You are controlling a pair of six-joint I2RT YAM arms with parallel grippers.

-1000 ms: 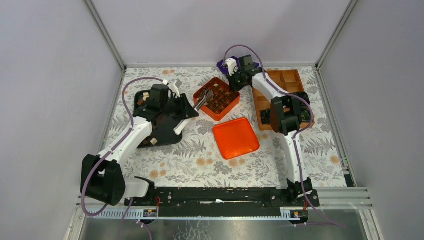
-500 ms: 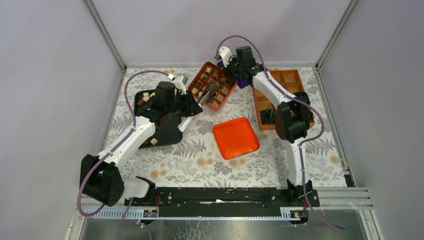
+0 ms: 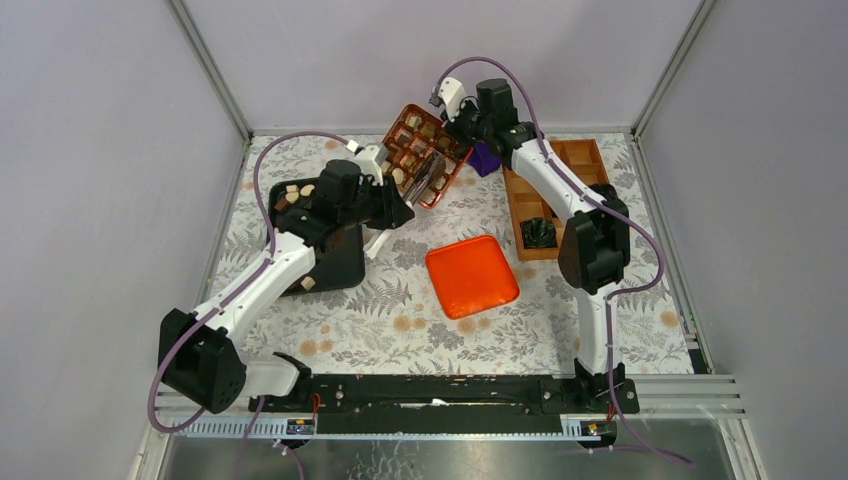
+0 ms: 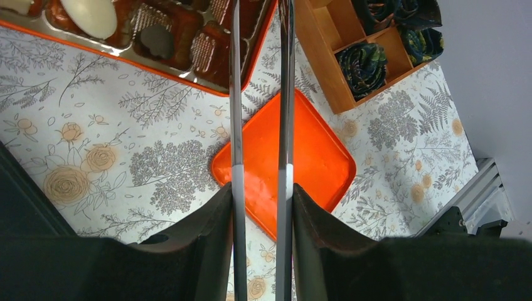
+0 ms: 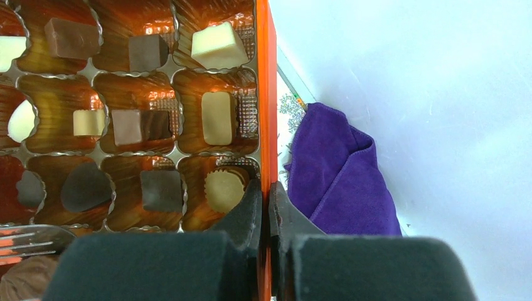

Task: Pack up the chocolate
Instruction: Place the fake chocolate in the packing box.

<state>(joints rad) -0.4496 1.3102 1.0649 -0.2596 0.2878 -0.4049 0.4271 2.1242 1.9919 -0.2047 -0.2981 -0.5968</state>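
Note:
The orange chocolate box (image 3: 423, 150) is lifted and tilted near the back wall. My right gripper (image 3: 462, 127) is shut on its rim (image 5: 264, 94), one finger (image 5: 250, 210) inside and one outside. Its gold cups hold chocolate: a white piece (image 5: 216, 44), a brown one (image 5: 71, 36), a dark one (image 5: 161, 190). My left gripper (image 4: 260, 200) is shut on metal tongs (image 4: 236, 94), whose arms stand apart. The tong tips (image 3: 432, 172) reach into the box. More loose chocolate (image 3: 291, 194) lies on the black tray (image 3: 338, 262) under the left arm.
The orange lid (image 3: 471, 275) lies flat mid-table, below the tongs (image 4: 313, 157). A wooden divided box (image 3: 560, 185) at the right holds dark crinkled wrappers (image 4: 364, 63). A purple cloth (image 5: 339, 175) lies by the back wall beside the lifted box.
The right gripper has raised the chocolate box off the table, toward the back wall, and tilted it. The left arm has followed with the tongs, moving back and up.

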